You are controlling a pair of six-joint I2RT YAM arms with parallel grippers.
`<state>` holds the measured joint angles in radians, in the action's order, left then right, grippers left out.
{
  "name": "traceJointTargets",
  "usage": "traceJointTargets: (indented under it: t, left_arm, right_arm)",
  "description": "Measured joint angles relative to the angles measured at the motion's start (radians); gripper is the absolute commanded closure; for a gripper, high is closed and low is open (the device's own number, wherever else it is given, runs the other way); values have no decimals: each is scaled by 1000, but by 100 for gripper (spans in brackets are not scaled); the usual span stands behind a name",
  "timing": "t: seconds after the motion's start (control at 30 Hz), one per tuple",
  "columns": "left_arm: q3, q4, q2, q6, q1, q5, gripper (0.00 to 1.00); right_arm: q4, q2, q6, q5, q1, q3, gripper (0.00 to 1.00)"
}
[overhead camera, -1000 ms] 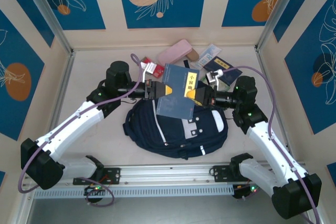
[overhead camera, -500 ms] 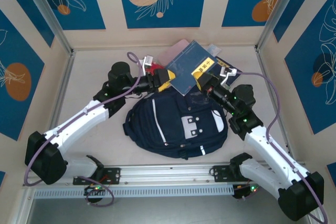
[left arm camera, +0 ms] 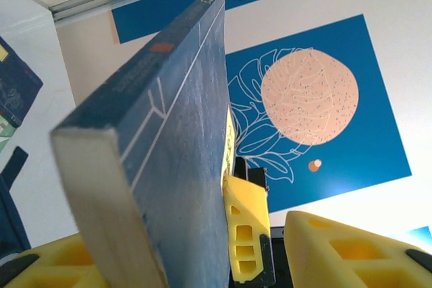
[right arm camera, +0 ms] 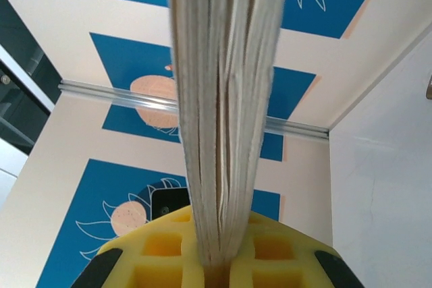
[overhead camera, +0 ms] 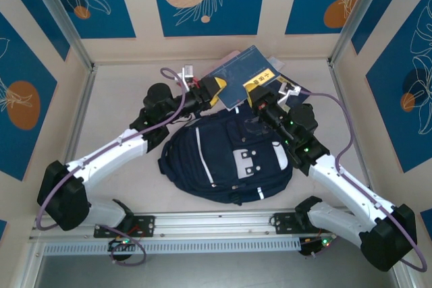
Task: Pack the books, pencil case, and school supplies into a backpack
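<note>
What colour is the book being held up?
The book is dark blue; top view shows it best.

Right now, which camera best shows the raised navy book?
Top external: the navy book shows most of its cover and yellow label. Left wrist sees its spine and cover at a steep angle; right wrist, its page edges.

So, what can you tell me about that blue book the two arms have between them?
The blue book has a matte cover with thin pale lines, a yellow label with dark characters and cream page edges. It is closed, held off the table at a tilt above the far end of the backpack. The right gripper is clamped on one edge; the left gripper straddles the opposite corner with jaws open.
</note>
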<state>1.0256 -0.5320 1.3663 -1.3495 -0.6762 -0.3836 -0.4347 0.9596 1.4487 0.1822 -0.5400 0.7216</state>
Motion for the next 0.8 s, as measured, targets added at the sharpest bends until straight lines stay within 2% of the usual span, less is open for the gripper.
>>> traceJointTargets:
  t: [0.17,0.5,0.6,0.67,0.8]
  left_arm:
    - [0,-32,36,-7,-13,22,62]
    - [3,-29,49,18,-23,56,100]
    - [3,-23,44,24,-31,63,100]
    - [3,-5,33,32,-31,64,100]
    - [8,46,15,60,-33,64,100]
  right_arm:
    - [0,4,24,7,-16,0,100]
    - [39,-27,29,52,-46,-18,100]
    - [51,-46,29,63,-54,-24,100]
    - [53,-48,29,74,-66,-27,95]
    - [62,-57,36,92,-82,-39,71]
